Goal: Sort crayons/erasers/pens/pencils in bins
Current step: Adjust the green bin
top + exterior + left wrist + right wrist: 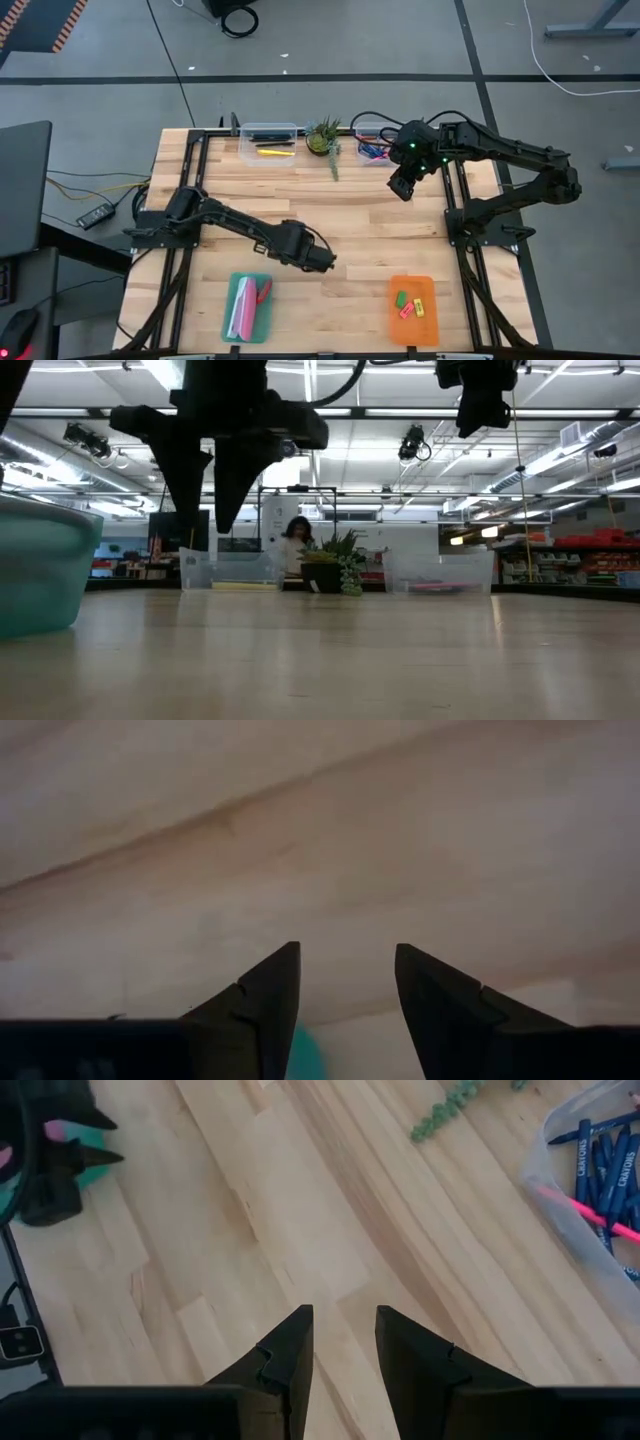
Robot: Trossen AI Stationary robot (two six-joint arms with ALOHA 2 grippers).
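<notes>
Sorting looks nearly finished: erasers (410,303) lie in the orange tray (412,322) near the table's front edge, pencils (273,150) in the clear tub (268,143) at the back edge, and crayons (606,1168) in the other clear tub (372,140) there. Left gripper (327,261) hovers above mid-table beside the teal tray (247,308), fingers parted and empty. Right gripper (402,187), near the crayons' tub, is also part-open, holding nothing. Such light, stiff, slim sticks would likely roll; pinching them mid-length seems best.

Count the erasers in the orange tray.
3, all in the orange tray at the table's near right: a green eraser, a yellow eraser beside it, and a red-pink eraser between and below them. None look hidden.
</notes>
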